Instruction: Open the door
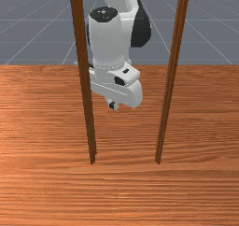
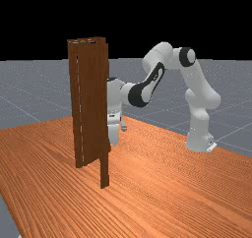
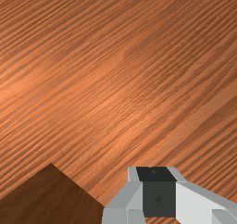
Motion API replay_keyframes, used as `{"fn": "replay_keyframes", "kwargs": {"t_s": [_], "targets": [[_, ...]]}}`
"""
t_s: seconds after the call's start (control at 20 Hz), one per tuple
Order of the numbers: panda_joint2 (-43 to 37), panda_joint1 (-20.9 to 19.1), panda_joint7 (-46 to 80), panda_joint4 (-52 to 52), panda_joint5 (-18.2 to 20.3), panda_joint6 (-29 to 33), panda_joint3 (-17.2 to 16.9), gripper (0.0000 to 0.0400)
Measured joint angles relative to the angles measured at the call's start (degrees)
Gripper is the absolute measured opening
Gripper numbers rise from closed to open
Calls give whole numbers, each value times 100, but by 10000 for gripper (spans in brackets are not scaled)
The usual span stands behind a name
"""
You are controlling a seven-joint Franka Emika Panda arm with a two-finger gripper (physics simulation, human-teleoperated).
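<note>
In the front view the gripper (image 1: pixel 113 105) hangs over the table between two brown door-frame posts, nearer the post on the front view's left (image 1: pixel 86 87) than the post on its right (image 1: pixel 171 82). The far view has the gripper (image 2: pixel 123 127) just right of the upright wooden door (image 2: pixel 92 102), on the arm's side, with part of the hand hidden behind the wood. In the wrist view the gripper (image 3: pixel 159 199) is beside a dark brown wooden piece (image 3: pixel 51 197), with no strip of table between them at the bottom of the view. No contact with the door is visible.
The orange-brown table (image 1: pixel 126 192) lies beneath the gripper and around the posts. One frame post (image 2: pixel 105 173) reaches the tabletop in the far view. The arm's base (image 2: pixel 199 141) stands at the far view's right.
</note>
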Motion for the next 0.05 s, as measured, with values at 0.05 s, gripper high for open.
{"fn": "replay_keyframes", "kwargs": {"t_s": [0.05], "targets": [[39, -168, -276, 76, 3, -48, -50, 0]]}}
